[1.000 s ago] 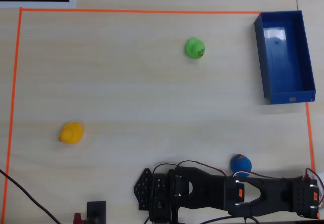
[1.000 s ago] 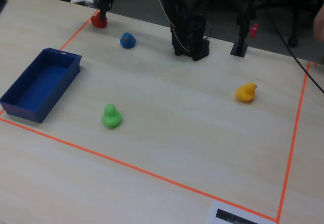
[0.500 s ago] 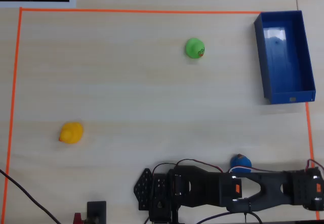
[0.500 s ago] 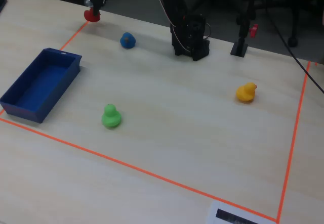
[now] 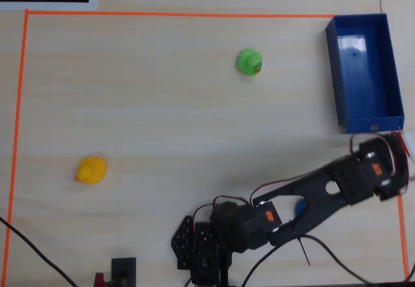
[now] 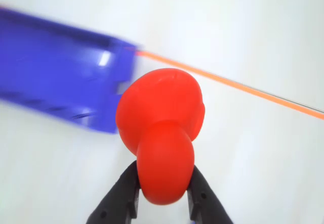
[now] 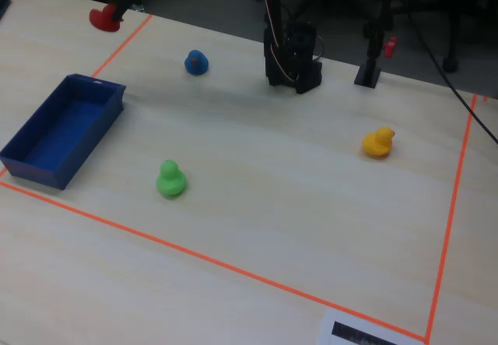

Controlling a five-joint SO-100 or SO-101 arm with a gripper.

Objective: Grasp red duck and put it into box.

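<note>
1. Closest in the wrist view, the gripper [image 6: 162,198] pinches the duck [image 6: 162,133] between two black fingers [image 6: 126,193], closed on its lower lobe, the wider body free above.
2. Glossy and rounded, the duck looks light and probably squashy; I judge a hold low on the narrow part could slip, so a firmer squeeze across the middle seems safer.
3. Just beyond, the box [image 6: 55,90] lies blurred, near the orange tape line [image 6: 228,85].
4. Seen from the fixed view, the duck [image 7: 103,18] hangs clear of the table near its far left corner, outside the tape, not yet over the box [image 7: 31,166].
</note>
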